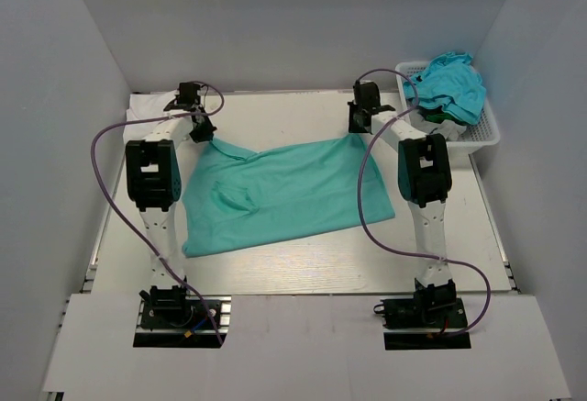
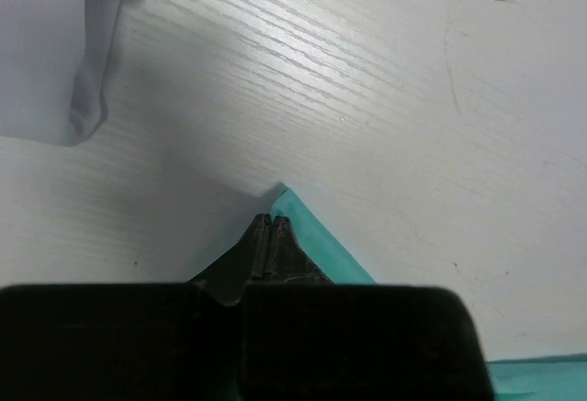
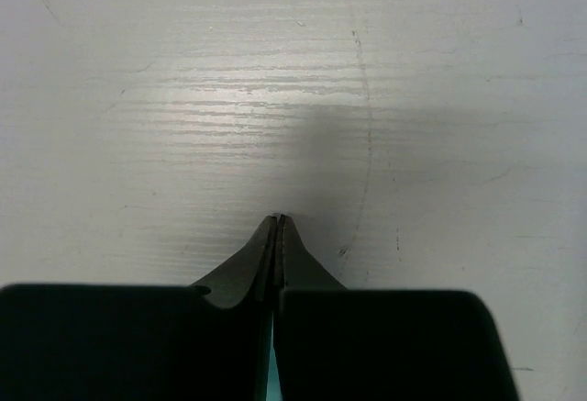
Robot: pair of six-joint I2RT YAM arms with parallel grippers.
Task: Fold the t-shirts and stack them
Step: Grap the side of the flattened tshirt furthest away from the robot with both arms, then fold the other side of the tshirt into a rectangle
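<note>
A mint sea-green t-shirt [image 1: 284, 190] lies spread on the table, its two far corners drawn up. My left gripper [image 1: 204, 132] is shut on the far left corner. In the left wrist view the jaws [image 2: 269, 219] are pressed together, with the mint corner [image 2: 316, 240] showing beside them. My right gripper [image 1: 358, 124] is shut at the far right corner. In the right wrist view the jaws [image 3: 279, 219] are closed, with a sliver of mint cloth [image 3: 272, 378] between them. A white t-shirt [image 1: 142, 107] lies at the far left; it also shows in the left wrist view [image 2: 46, 43].
A white lattice basket [image 1: 486, 135] stands at the far right and holds turquoise-blue t-shirts [image 1: 454, 84]. Grey walls close in the table at the left, right and back. Purple cables loop from both arms over the table.
</note>
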